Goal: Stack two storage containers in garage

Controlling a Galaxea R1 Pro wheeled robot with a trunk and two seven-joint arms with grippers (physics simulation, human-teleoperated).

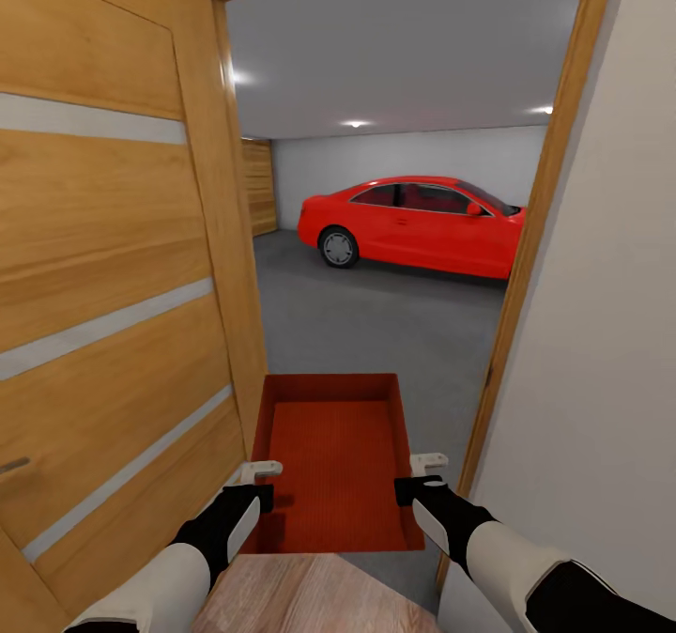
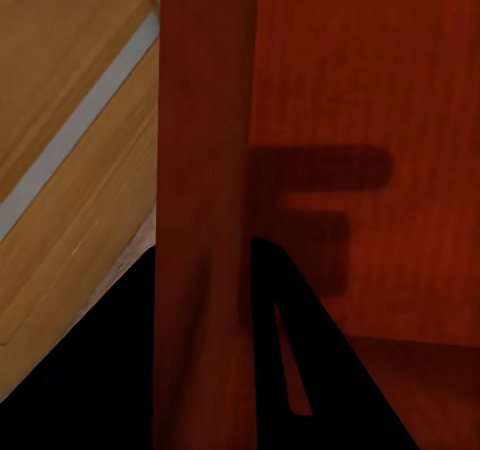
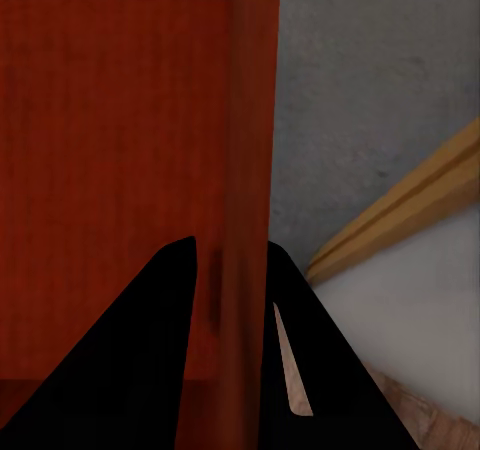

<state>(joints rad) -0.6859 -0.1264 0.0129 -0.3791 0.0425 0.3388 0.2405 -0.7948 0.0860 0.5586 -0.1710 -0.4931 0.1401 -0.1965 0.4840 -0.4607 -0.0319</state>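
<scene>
In the head view, a red-orange container (image 1: 333, 459) is carried through the doorway between the open wood door (image 1: 113, 285) and the door frame (image 1: 526, 267), with the garage floor (image 1: 376, 323) and a red car (image 1: 418, 224) beyond, so it is best kept centred and level. In the left wrist view, the left gripper (image 2: 235, 360) is closed over the container's side wall. In the right wrist view, the right gripper (image 3: 232, 355) is clamped likewise on the opposite wall, nearest the frame.
</scene>
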